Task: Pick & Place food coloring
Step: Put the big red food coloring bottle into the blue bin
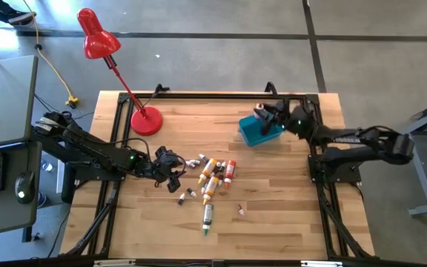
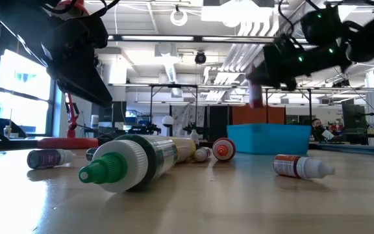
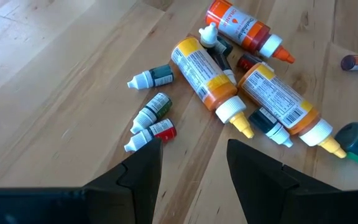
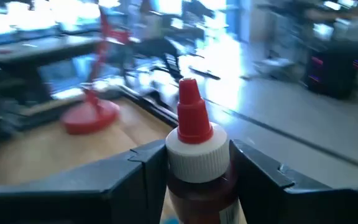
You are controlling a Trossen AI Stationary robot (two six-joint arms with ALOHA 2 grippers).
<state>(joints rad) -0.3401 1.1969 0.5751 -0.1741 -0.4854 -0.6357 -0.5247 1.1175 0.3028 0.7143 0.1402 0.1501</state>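
pale wooden counter carries a loose cluster of small plastic food coloring bottles near its middle: yellow-orange ones with white caps, an orange-red one, and tiny grey-white droppers lying on their sides. a longer green-tipped tube lies at the end of the cluster, nearer the front edge, and one tiny bottle rests alone beside it. the left gripper hovers just beside the cluster's left side, its dark fingers spread and empty above three little droppers. the right gripper hangs over the blue plastic bin at the counter's back right, pinching a dark red bottle with a white collar and red pointed cap upright between its fingers. a red desk lamp stands on its round base at the back left of the counter, well apart from the bottles. in the low view the bin sits behind the scattered bottles.
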